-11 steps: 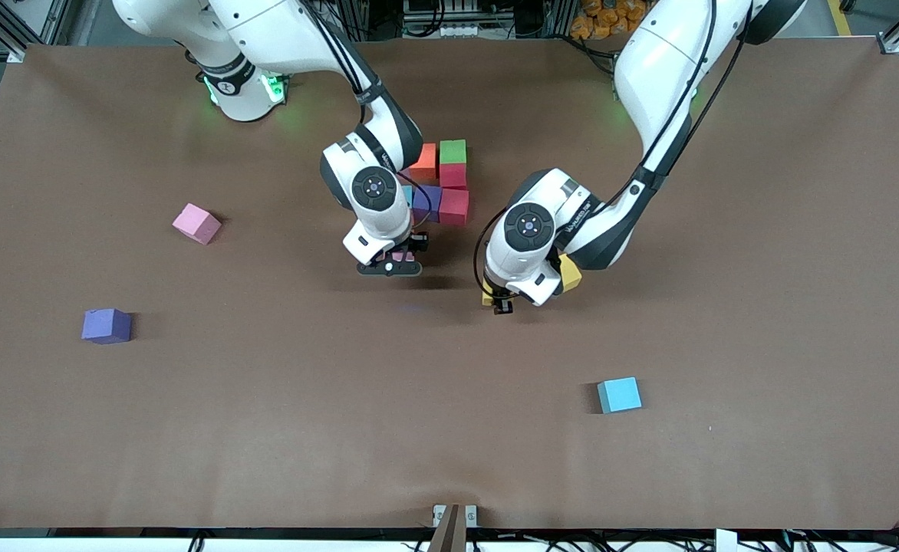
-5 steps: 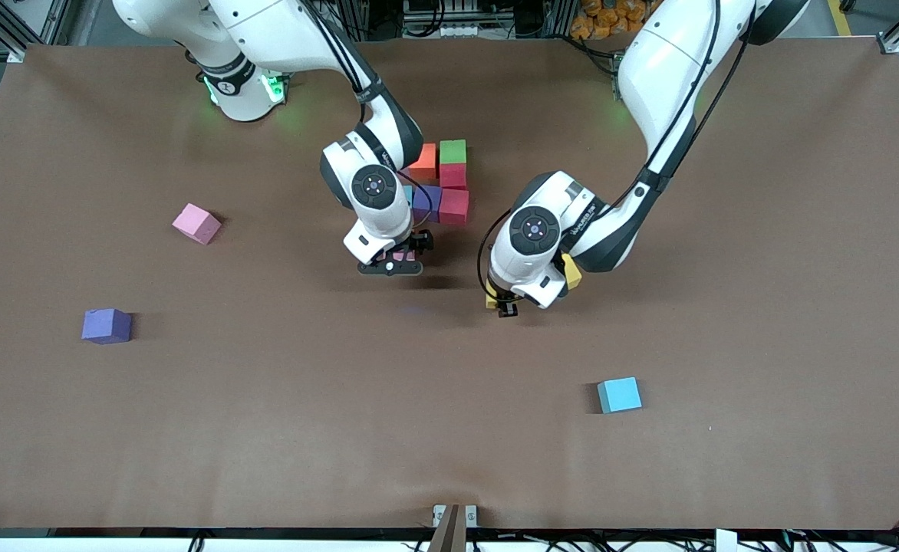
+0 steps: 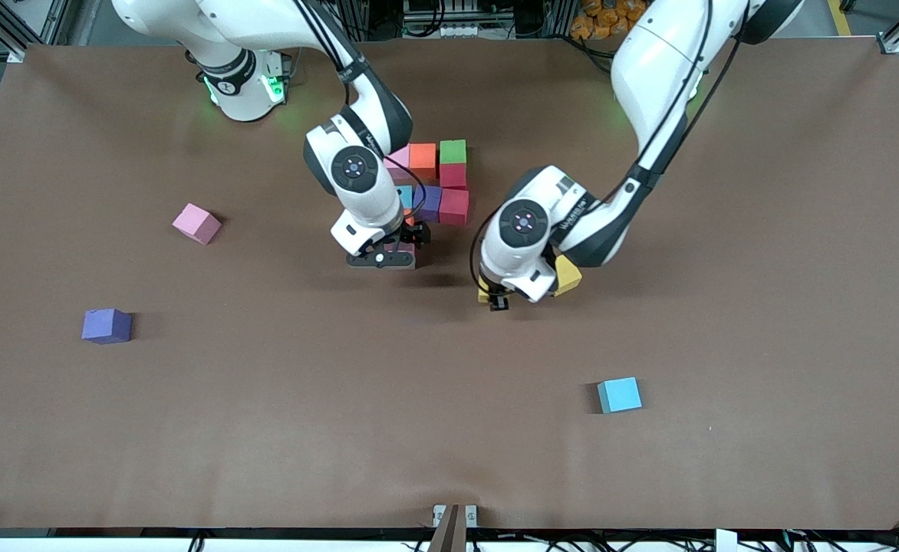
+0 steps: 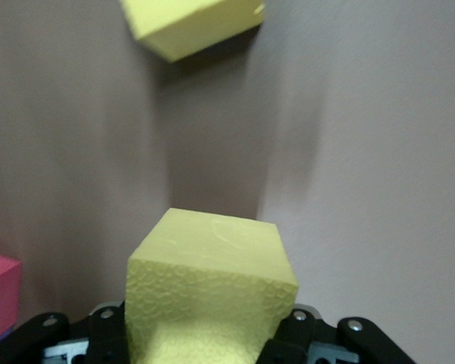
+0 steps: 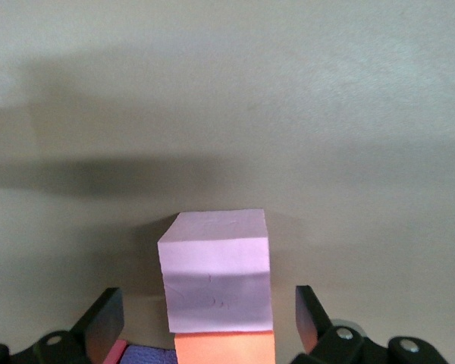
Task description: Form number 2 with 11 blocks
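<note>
A group of touching blocks lies mid-table: pink [image 3: 397,159], orange [image 3: 423,159], green [image 3: 452,151], two red [image 3: 454,205], purple [image 3: 428,201] and light blue [image 3: 406,195]. My right gripper [image 3: 402,244] stands open at the group's nearer end. A pink block [image 5: 216,269] rests on the table below its raised fingers [image 5: 106,318], apart from both and touching an orange block [image 5: 224,349]. My left gripper [image 3: 498,297] is shut on a yellow block [image 4: 212,296] just above the table, beside the group toward the left arm's end. Another yellow block [image 3: 567,274] lies by its wrist.
Three loose blocks lie apart: a pink one [image 3: 196,223] and a purple one [image 3: 107,325] toward the right arm's end, and a light blue one [image 3: 619,395] nearer the front camera toward the left arm's end. The brown table [image 3: 449,429] is bare around them.
My right gripper has opened and let go of the pink block, and its wrist has shifted slightly. My left gripper has barely moved with the yellow block.
</note>
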You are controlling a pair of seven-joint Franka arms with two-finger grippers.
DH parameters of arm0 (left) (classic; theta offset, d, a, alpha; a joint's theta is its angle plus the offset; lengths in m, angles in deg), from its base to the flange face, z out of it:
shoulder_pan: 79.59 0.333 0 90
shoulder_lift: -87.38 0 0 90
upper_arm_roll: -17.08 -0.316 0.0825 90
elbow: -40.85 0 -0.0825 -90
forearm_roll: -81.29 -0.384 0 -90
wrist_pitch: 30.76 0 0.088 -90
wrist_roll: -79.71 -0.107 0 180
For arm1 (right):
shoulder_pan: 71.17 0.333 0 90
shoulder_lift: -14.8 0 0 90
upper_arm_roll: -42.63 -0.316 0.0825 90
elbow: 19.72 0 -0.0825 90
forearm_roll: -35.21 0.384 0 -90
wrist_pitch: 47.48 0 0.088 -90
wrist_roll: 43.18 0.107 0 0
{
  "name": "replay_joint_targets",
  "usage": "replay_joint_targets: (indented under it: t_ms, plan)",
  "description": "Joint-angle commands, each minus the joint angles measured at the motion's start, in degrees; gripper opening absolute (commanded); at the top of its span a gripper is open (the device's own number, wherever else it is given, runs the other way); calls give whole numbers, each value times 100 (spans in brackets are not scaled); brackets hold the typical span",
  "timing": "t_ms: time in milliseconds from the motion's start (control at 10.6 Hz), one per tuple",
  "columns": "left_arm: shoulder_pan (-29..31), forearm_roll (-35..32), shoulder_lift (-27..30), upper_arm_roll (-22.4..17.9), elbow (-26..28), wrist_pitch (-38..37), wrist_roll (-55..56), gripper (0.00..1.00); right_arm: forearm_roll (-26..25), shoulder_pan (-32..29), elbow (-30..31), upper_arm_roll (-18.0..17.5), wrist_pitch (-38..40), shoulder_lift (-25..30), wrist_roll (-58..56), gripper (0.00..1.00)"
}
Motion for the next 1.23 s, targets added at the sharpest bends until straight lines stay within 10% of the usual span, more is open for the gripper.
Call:
replay_joint_targets:
  t_ms: [0, 472, 755, 1132]
  plan:
    - [-300, 126, -5, -40, 9, 28, 410, 3, 43, -635, 431, -223, 251, 940, 3, 100]
    - [-713, 108, -453, -57, -527, 28, 1105, 3, 16, -2436, -4, -232, 1435, 1858, -1648, 100]
    - [-898, 82, -629, -66, -659, 168, 1150, 3, -903, -3132, -1217, -285, 2947, 1814, -1966, 100]
    - [-1222, 38, -770, -224, -668, 537, 1149, 3, -1267, -4373, -2316, -1076, 3776, 1832, -2352, 100]
